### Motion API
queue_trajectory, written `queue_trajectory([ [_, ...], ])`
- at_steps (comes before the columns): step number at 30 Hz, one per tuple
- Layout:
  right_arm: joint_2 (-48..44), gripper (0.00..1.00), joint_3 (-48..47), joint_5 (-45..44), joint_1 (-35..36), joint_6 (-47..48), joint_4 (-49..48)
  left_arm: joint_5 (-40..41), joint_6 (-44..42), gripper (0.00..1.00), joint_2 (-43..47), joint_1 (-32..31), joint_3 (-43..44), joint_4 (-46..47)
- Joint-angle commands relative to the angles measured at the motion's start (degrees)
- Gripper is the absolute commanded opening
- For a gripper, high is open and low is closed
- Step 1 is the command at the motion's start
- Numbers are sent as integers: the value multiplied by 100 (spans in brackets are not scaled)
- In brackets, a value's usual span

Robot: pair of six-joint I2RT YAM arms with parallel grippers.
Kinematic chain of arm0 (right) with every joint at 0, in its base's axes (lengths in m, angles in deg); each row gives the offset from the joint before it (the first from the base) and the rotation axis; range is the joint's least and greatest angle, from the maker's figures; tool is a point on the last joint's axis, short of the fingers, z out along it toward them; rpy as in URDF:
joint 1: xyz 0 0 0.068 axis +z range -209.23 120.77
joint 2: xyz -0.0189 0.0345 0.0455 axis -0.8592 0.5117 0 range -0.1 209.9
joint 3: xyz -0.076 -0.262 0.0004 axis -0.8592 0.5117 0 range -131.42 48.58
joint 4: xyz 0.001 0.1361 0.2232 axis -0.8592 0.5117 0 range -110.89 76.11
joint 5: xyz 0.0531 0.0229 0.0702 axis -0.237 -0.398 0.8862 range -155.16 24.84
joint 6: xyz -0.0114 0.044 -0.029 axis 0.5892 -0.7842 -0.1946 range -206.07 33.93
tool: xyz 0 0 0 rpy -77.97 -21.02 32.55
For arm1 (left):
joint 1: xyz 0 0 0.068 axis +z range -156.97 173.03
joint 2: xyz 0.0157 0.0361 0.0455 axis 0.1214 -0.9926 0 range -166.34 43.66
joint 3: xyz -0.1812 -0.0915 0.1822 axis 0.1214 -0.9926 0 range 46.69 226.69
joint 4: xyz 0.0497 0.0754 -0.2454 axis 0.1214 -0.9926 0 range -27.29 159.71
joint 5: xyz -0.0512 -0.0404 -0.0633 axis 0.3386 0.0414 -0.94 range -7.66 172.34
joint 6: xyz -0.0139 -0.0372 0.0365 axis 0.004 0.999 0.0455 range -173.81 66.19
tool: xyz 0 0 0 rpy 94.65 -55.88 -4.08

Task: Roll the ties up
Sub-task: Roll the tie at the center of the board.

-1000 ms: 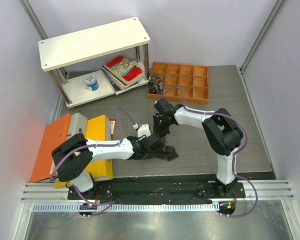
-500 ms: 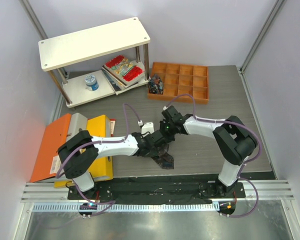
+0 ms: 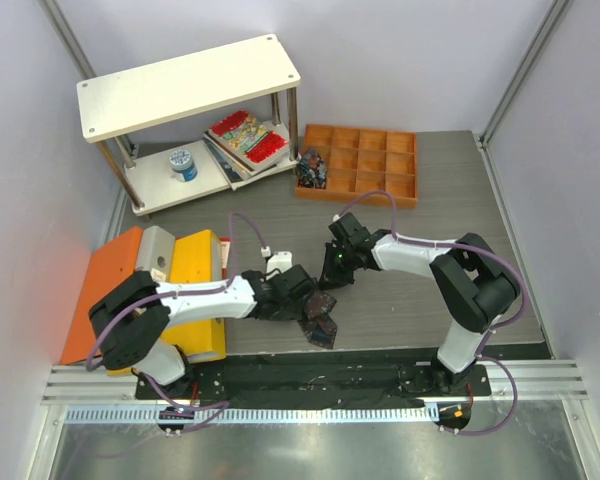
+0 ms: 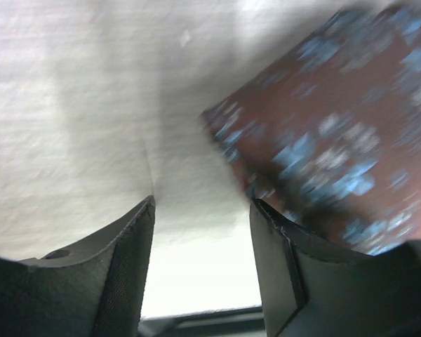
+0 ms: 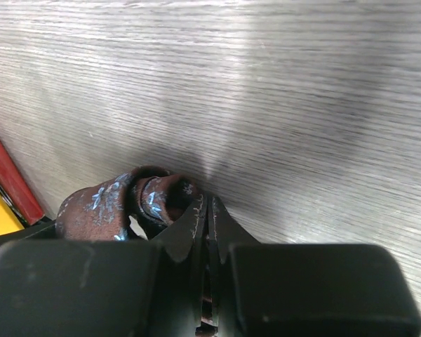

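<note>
Nearest the arm bases, the dark brown, blue-speckled fabric necktie (image 4: pixel 330 140) lies on the grey wood-grain table (image 3: pixel 400 300) as a loose, partly wound bundle, not yet a tidy roll. The left gripper (image 4: pixel 203 203) stands over it with its jaws apart and nothing between them; the cloth sits just beside one finger. A little farther out, the right gripper (image 5: pixel 207 200) is closed, and it appears to be empty, just beside the same necktie, whose curled end bulges just past its fingertips. I judge the task mid-way on this piece: a few turns are wound, but the roll needs tightening and finishing before it can be set aside. Beyond the arms, the orange plastic compartment tray (image 3: pixel 360 128) holds a dark speckled cluster (image 3: pixel 311 167) in its left column, possibly rolls already made, though too small to tell; its other compartments look bare. At the back left, the white two-tier shelf (image 3: pixel 190 85) carries red patterned books (image 3: pixel 245 135) and a small blue-and-white can (image 3: pixel 183 163).
</note>
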Motion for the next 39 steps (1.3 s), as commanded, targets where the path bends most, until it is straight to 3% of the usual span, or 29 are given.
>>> queue_trajectory([
  [1,-148,9,-137,-52,-78,53,119,-295,-25,58,663,-39,-252,-273],
  [6,-297,9,-199,-228,-139,123,313,-401,19,70,1515,-83,-542,-142],
  [12,-623,9,3,-439,-253,149,401,-455,405,82,2272,-75,-1193,842],
  [23,-1141,5,592,-325,-280,-140,103,-366,1171,82,1763,-66,-1905,2986],
  [31,-1124,3,961,-79,-280,-334,-398,-217,1408,81,1876,-66,-2247,3470],
  [39,-957,2,970,-9,-262,-360,-548,-323,1417,81,2342,-75,-2406,3392],
])
